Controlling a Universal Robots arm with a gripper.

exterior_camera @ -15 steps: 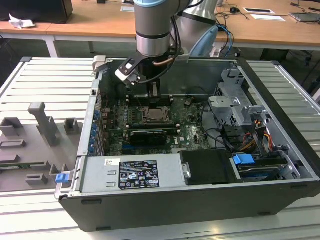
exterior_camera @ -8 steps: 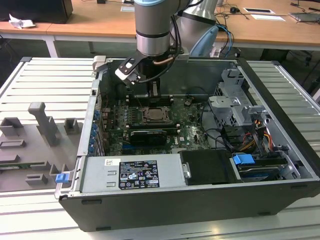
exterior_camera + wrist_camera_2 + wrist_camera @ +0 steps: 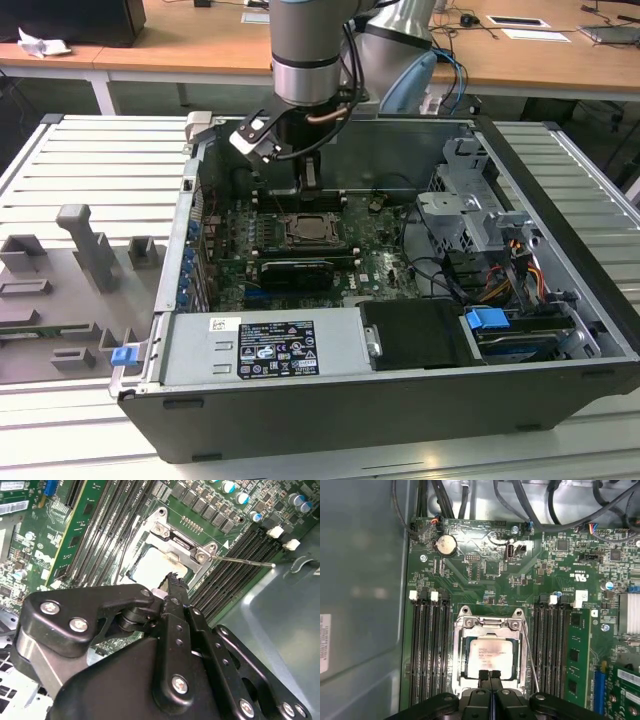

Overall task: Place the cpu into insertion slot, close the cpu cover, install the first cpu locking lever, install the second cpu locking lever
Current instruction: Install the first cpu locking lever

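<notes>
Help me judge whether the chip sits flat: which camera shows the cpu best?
The first wrist view: it looks straight down on the cpu, its pale top almost wholly visible. The second wrist view shows it at a slant, partly behind the gripper. The exterior view shows it small and distant.

Green motherboard (image 3: 485, 565) w/ black mem. slots (image 3: 427, 650), white end clips (image 3: 413, 595), silver coin cell (image 3: 444, 545). Pale silvery-grey cpu (image 3: 492, 656); silver cpu cover (image 3: 461, 647). Matte black gripper (image 3: 490, 676), silver screws (image 3: 180, 684). Dark grey PC case (image 3: 300, 430); silver PSU (image 3: 190, 350) w/ black-and-white label (image 3: 275, 350); blue tabs (image 3: 488, 322); orange, yellow, red wires (image 3: 497, 288). Pale grey ribbed table (image 3: 100, 160); tan wood desk (image 3: 200, 45).
</notes>
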